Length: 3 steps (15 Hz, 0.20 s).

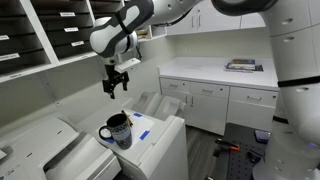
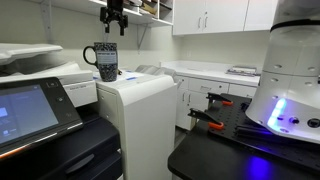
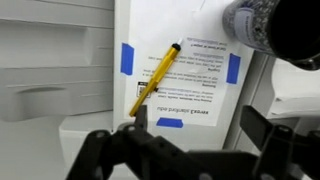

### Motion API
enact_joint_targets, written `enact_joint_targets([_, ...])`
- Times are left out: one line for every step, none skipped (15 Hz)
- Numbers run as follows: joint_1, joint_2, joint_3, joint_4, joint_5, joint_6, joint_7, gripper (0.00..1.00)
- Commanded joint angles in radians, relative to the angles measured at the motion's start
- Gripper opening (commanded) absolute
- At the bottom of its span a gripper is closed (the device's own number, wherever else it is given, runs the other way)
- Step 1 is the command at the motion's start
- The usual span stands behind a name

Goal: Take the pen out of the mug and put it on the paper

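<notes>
A yellow pen (image 3: 155, 80) lies slantwise on a printed white paper (image 3: 195, 85) that is taped down with blue tape on top of a white cabinet. The dark glossy mug (image 1: 118, 131) stands on the same surface beside the paper; it also shows in an exterior view (image 2: 105, 60) and at the top right of the wrist view (image 3: 262, 25). My gripper (image 1: 115, 82) hangs well above the mug and paper, open and empty. It is seen in an exterior view (image 2: 112, 18), and its two fingers frame the paper in the wrist view (image 3: 197, 125).
A large office printer (image 2: 40, 75) stands beside the white cabinet (image 2: 140, 100). Shelving with trays (image 1: 50, 35) lines the wall. A white counter with drawers (image 1: 215, 80) runs along the back, with a stack of books (image 1: 243, 65) on it. A black table (image 2: 230, 150) holds tools.
</notes>
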Motion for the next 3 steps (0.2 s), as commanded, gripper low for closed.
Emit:
enact_joint_targets([0.008,-0.112,0.008,-0.105,-0.005,0.001,-0.026,1.00])
enact_joint_targets([0.013,-0.136,0.007,-0.121,-0.013,-0.009,-0.018,1.00])
enact_joint_targets([0.018,-0.161,0.006,-0.142,-0.027,-0.007,-0.012,1.00])
